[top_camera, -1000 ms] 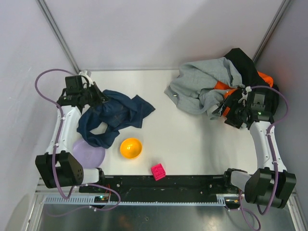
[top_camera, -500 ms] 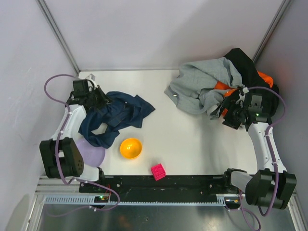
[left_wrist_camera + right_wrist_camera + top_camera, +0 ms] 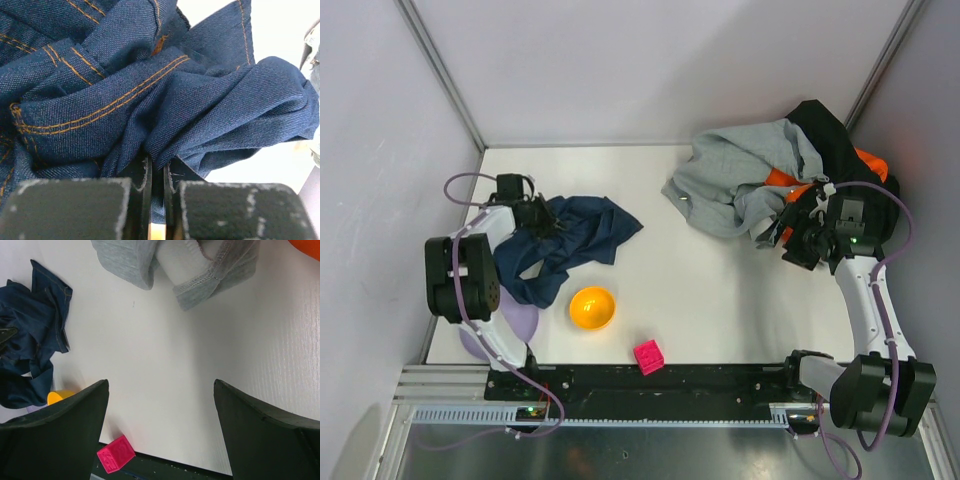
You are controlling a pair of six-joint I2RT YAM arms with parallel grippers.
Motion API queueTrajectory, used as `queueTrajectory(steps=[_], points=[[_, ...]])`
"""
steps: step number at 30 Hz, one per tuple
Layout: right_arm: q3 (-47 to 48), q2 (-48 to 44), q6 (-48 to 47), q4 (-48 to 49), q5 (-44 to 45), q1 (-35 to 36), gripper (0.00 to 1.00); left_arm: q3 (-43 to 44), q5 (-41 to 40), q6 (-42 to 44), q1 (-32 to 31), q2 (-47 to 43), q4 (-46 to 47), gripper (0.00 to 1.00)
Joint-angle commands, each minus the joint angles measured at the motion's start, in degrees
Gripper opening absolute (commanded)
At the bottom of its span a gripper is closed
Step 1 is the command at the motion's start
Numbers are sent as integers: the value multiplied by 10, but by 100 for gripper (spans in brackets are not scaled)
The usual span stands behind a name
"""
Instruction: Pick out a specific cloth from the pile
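The cloth (image 3: 582, 232), a dark navy denim garment with orange stitching, lies crumpled on the left of the white table. My left gripper (image 3: 534, 214) sits over its back middle, shut on a fold of it. In the left wrist view the denim (image 3: 150, 85) fills the frame and a fold is pinched between the nearly touching jaws of the gripper (image 3: 156, 169). The pile (image 3: 760, 180) of grey, orange and black garments is heaped at the back right. My right gripper (image 3: 790, 236) hangs open by the pile's near edge, with nothing between its fingers (image 3: 75, 425).
An orange bowl (image 3: 592, 307) stands just in front of the cloth. A pink cube (image 3: 649, 356) lies near the table's front edge and a lilac plate (image 3: 515, 322) at the front left. The right wrist view shows the grey garment's hem (image 3: 200, 275), the cube (image 3: 115, 454) and the denim (image 3: 30, 350).
My left gripper has moved right and toward the table's middle, still shut on the cloth, and the cloth's left part has bunched inward. The right arm has barely moved.
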Motion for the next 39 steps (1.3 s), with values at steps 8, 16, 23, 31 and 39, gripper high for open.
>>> queueTrajectory(steps=[8,16,23,31,39], points=[[-3,-33,6,0,0,4,90,35,-8,-5,-5,-64,8,53],[-3,-53,5,-9,-1,5,91,36,35,-10,-5,-184,-8,97],[-9,-62,4,-15,-1,8,92,4,53,13,-6,-270,-48,100],[-28,-73,1,-17,1,12,92,-18,-30,101,-31,-308,-158,95],[-40,-78,-5,-19,1,13,92,-43,-81,134,-96,-282,-248,91]])
